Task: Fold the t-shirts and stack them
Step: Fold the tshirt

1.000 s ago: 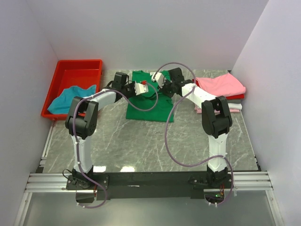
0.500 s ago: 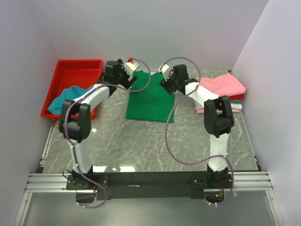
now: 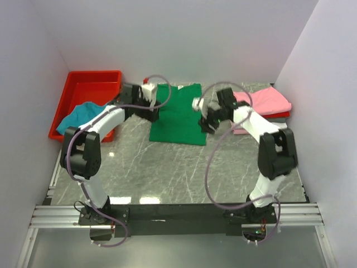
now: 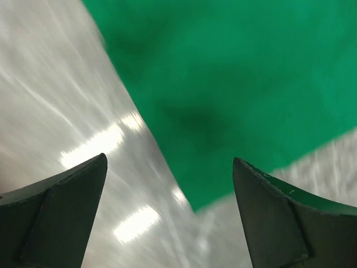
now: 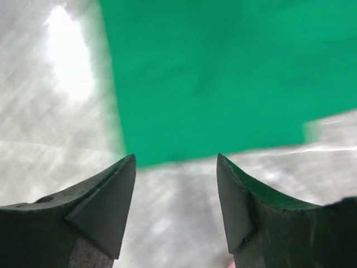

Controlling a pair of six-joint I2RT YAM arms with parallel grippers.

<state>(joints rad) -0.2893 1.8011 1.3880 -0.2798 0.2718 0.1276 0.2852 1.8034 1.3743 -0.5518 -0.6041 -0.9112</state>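
A bright green t-shirt (image 3: 177, 114) lies flat as a folded rectangle at the back middle of the table. My left gripper (image 3: 152, 100) hangs open over its left edge; in the left wrist view the gripper (image 4: 169, 159) has nothing between its fingers, and the green t-shirt's (image 4: 234, 84) corner lies below it. My right gripper (image 3: 202, 111) stands open at the shirt's right edge. In the right wrist view that gripper (image 5: 176, 156) is empty above bare table just off the green t-shirt (image 5: 223, 72). At the right, a pink t-shirt (image 3: 262, 100) tops a folded stack.
A red tray (image 3: 92, 84) stands at the back left with a teal-blue shirt (image 3: 81, 116) lying inside its near end. Red and whitish cloth show under the pink one. White walls close in the left, back and right sides. Both arms' cables loop above the marble table (image 3: 178, 167).
Both grippers opened and let go of the green t-shirt, which now lies flat. The left gripper drew off to the shirt's left edge, the right one to its right edge.
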